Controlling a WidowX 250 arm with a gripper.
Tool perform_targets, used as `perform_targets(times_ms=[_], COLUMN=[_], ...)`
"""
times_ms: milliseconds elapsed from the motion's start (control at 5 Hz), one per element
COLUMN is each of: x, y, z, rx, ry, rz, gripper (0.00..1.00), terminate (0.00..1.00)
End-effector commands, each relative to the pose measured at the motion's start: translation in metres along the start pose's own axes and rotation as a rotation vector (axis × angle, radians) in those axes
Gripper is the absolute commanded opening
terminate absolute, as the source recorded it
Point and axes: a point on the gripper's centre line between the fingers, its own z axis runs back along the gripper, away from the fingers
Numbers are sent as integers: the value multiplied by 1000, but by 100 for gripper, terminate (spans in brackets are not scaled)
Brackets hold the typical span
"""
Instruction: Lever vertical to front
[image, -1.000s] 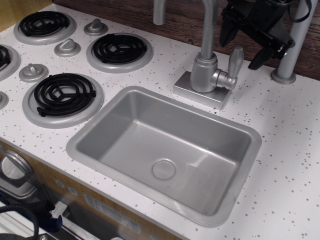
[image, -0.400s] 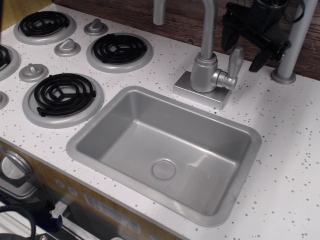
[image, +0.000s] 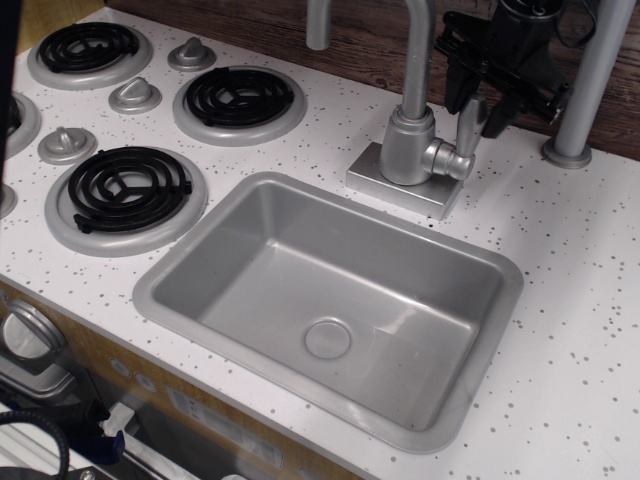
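The lever (image: 466, 137) is a small silver-grey paddle on a round stub on the right side of the faucet body. It stands upright. My black gripper (image: 474, 106) has come down from the upper right over the paddle's top. One finger (image: 455, 92) stands left of the paddle and the other to its right, so the jaws straddle it. The jaws look open, with the paddle's tip visible in front of them. I cannot tell whether the fingers touch the paddle.
The tall faucet spout pipe (image: 416, 60) rises just left of the lever from a square base (image: 400, 185). A grey sink basin (image: 250, 260) lies in front. A grey post (image: 583, 95) stands to the right. Black burners (image: 128, 185) and round knobs (image: 135, 95) lie at the left.
My gripper has moved left and down from beside the grey post, and its fingers now stand on either side of the lever's top. The lever remains upright.
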Motion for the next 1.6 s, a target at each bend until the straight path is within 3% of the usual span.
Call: perform_targets(times_ms=[0, 200, 800, 1200, 1400], x=[-11, -24, -34, -36, -36], y=[-6, -10, -2, -3, -4], z=[28, 25, -18, -22, -21], rx=[-17, -48, -194, -207, -204], ry=[13, 45, 36, 22, 21], rz=[110, 163, 196, 210, 210], gripper=[0, 0, 0, 0, 100], terminate=[0, 0, 0, 0, 0])
